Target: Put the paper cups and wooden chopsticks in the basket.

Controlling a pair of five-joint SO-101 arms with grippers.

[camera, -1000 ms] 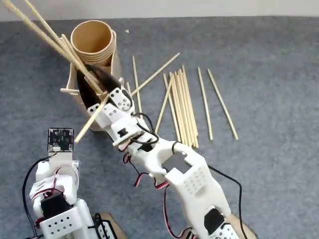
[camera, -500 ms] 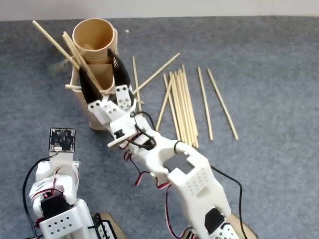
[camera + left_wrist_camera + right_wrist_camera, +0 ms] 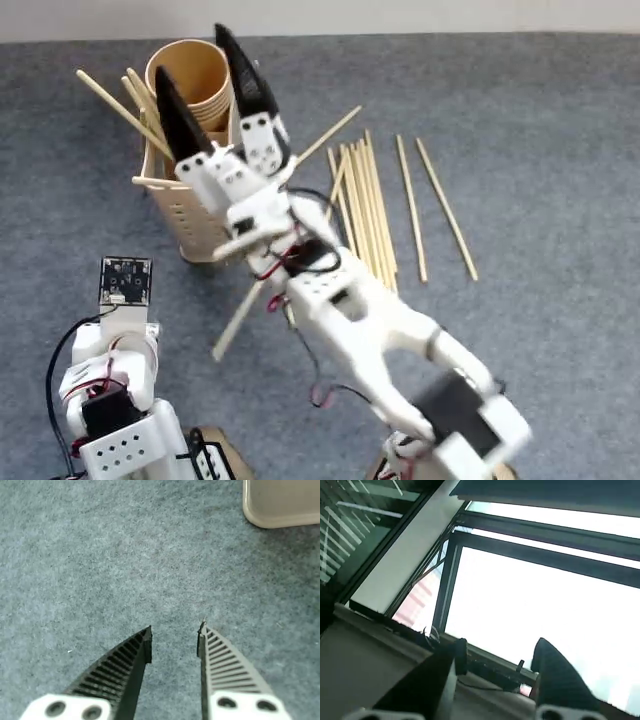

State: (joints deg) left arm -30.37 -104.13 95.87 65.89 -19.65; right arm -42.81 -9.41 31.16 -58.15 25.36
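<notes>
High view: on the grey carpeted table (image 3: 560, 120) the basket (image 3: 185, 215) stands upright, holding the stacked paper cups (image 3: 190, 75) and a few leaning chopsticks (image 3: 110, 95), and the right gripper (image 3: 192, 55) hangs above its rim, jaws apart and empty. The left gripper (image 3: 175, 630), also spread and empty, points at bare carpet. The loose chopsticks (image 3: 365, 200) beside the right arm look like the next pick: cross the bundle squarely, pinch near mid-length so they stay level, and remember the single stick (image 3: 240, 315) under the arm.
</notes>
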